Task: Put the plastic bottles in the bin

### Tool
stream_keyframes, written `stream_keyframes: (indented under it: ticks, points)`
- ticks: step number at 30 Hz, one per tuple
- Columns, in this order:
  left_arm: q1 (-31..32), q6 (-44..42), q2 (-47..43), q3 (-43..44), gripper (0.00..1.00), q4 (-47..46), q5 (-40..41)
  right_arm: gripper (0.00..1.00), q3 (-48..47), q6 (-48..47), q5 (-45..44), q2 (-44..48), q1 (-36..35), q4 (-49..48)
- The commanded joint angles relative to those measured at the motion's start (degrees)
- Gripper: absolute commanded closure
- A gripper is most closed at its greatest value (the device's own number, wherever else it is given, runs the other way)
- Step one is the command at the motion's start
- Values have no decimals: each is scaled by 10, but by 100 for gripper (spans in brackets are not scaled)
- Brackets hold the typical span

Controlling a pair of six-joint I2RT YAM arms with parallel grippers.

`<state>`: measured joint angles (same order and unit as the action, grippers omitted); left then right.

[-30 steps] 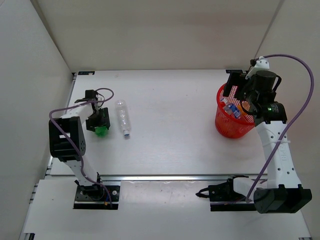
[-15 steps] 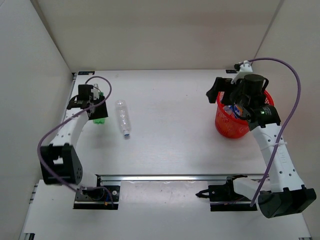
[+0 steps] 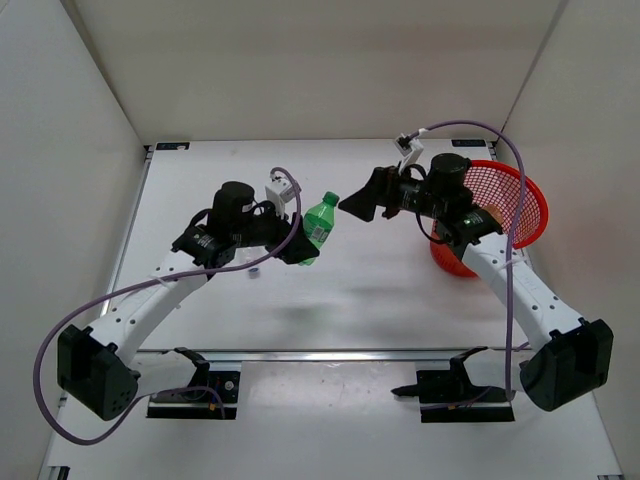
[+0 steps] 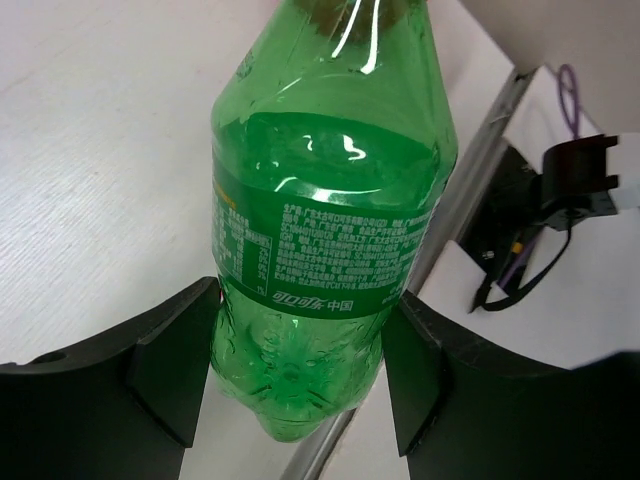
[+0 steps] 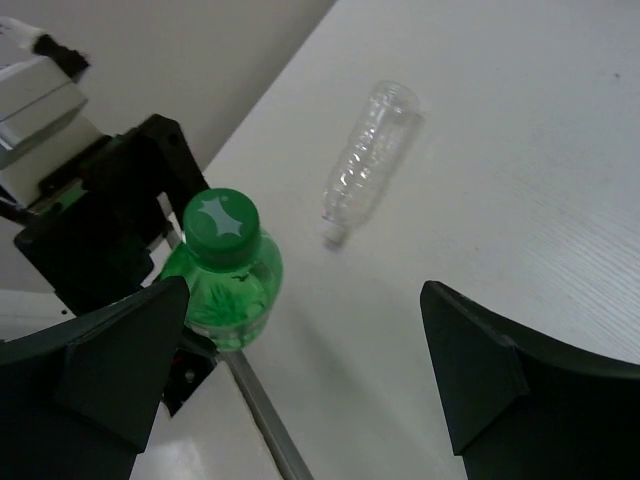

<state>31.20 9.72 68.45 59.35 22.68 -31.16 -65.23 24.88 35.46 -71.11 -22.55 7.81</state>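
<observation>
1. One green bottle (image 3: 318, 222) was aloft, gripped at its base by the left hand (image 3: 297, 245).
2. One clear bottle (image 5: 368, 158) lay on the desk (image 3: 380, 300).
3. Right hand (image 3: 358, 206) stood wide, empty.
4. One red mesh bin (image 3: 520, 185) stood far right.

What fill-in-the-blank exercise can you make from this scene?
1. The plastic bottle held in the left fingers is coloured ___.
2. The clear bottle lies on its ___ on the table.
3. The right fingers stand ___, holding nothing.
4. The mesh bin is coloured ___.
Missing words: green; side; open; red.
</observation>
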Motion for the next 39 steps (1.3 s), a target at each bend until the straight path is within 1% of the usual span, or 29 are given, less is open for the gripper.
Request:
stream_keyframes:
  ticks: [1,5,8,10,11,13,14,16,17,18,19,20,21,22,23,24,25,26,29,32,34,35,36,37,38,39]
  points:
    - [-9,43,-15,-18,74,-80,-94,2,16,59,31,15,-21,-139]
    - [14,44,-7,-11,75,-67,-73,2,27,60,-13,11,-57,-133]
    - [10,58,10,-13,78,-76,-78,9,36,75,-23,-5,-72,-141]
    - [11,61,13,-14,77,-76,-77,20,42,83,-36,-15,-81,-146]
    - [11,61,15,-15,78,-74,-76,24,41,84,-53,-18,-87,-147]
    - [12,64,15,-21,77,-75,-73,43,38,87,-78,-16,-94,-141]
    - [12,66,14,-24,76,-76,-75,48,39,83,-87,-17,-94,-139]
    - [10,70,6,-27,73,-81,-68,65,41,82,-101,-16,-95,-139]
    - [8,79,3,-29,72,-86,-72,69,45,77,-108,-11,-94,-137]
    - [6,81,-1,-32,72,-90,-76,78,48,77,-116,-9,-93,-137]
    - [3,80,-4,-36,68,-90,-76,87,45,79,-122,-7,-91,-132]
    - [3,82,-7,-33,65,-89,-73,91,48,76,-128,-8,-88,-126]
    - [2,84,-11,-34,64,-91,-67,100,48,80,-130,-5,-86,-122]
    - [-1,92,-15,-35,62,-95,-68,100,49,81,-130,-4,-83,-132]
    - [-3,95,-15,-34,49,-99,-74,100,51,82,-126,-3,-79,-134]
    - [-4,98,-14,-29,31,-95,-79,100,50,80,-130,-4,-80,-133]
    - [-4,97,-19,-28,21,-98,-72,100,45,69,-142,0,-81,-125]
    - [-1,98,-22,-27,2,-95,-70,100,44,65,-145,3,-78,-118]
    - [-4,99,-33,-27,1,-85,-39,100,40,54,-166,15,-52,-101]
    - [-24,101,-52,-23,1,-42,-22,99,17,14,-188,35,-16,-67]
    - [-34,101,-73,-27,1,-6,13,100,-9,-18,-216,43,0,-30]
    - [-38,102,-84,-17,2,27,67,100,-29,-40,-238,50,14,-4]
    - [-44,103,-87,-14,2,46,94,100,-50,-55,-248,53,29,24]
    - [-46,102,-90,-6,1,91,155,100,-67,-75,-274,60,33,39]
    - [-56,108,-83,4,1,131,220,100,-74,-90,-297,67,53,59]
    - [-72,110,-79,13,1,151,249,100,-87,-102,-310,74,72,85]
